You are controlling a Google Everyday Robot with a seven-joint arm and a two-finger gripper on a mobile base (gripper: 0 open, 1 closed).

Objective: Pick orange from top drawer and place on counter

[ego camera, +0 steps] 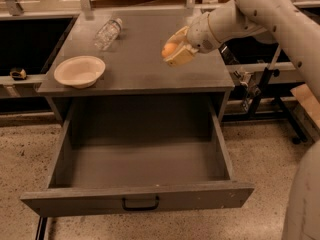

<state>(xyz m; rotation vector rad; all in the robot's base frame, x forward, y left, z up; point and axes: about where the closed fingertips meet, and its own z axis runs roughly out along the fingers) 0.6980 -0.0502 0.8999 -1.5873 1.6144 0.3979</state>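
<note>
My gripper is shut on the orange, a small round orange fruit showing between the cream fingers. It holds the fruit in the air above the right middle of the grey counter. The top drawer stands pulled fully open below, and its grey inside shows nothing in it. Its black handle is at the centre of the front panel. The white arm reaches in from the upper right.
A cream shallow bowl sits at the counter's front left. A clear plastic bottle lies at the back left. Black metal frames and stands are to the right of the cabinet. The floor is speckled.
</note>
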